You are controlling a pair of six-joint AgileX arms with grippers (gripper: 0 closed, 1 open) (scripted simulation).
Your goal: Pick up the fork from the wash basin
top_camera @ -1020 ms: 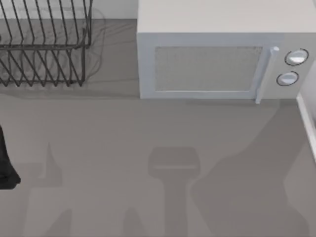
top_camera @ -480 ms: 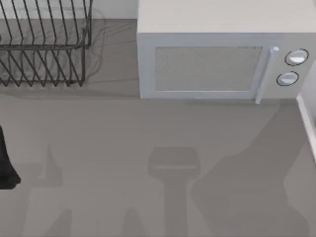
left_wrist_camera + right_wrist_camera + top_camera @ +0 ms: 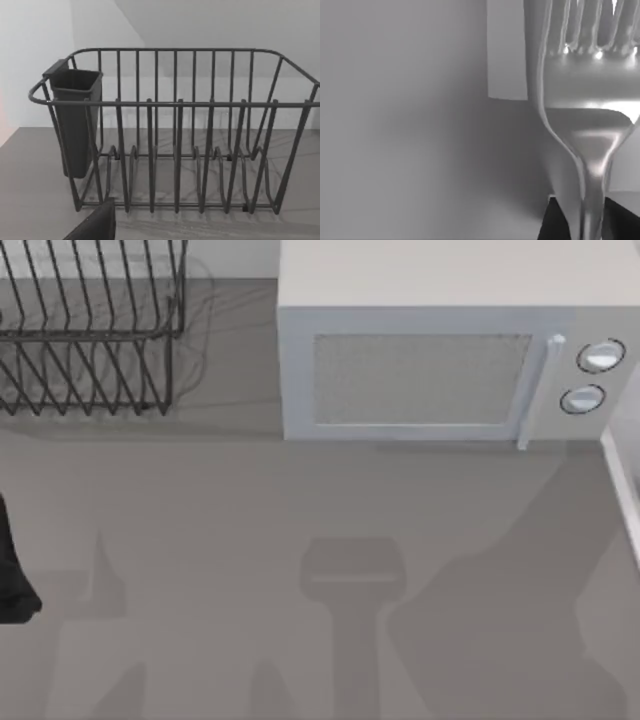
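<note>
The fork [image 3: 585, 100] is shiny silver and stands very close in the right wrist view, its tines pointing away and its narrow neck running down between two dark fingers [image 3: 555, 222]. My right gripper [image 3: 587, 225] is shut on the fork's neck. The wash basin is out of view. My left arm [image 3: 12, 570] is parked at the table's left edge, and a dark fingertip [image 3: 95, 226] of its gripper shows in the left wrist view, facing the dish rack.
A dark wire dish rack [image 3: 90, 330] with a cutlery cup [image 3: 75, 120] stands at the back left. A white microwave [image 3: 440, 350] stands at the back, centre to right. A white rim [image 3: 624, 490] runs along the right edge. Arm shadows fall on the grey table.
</note>
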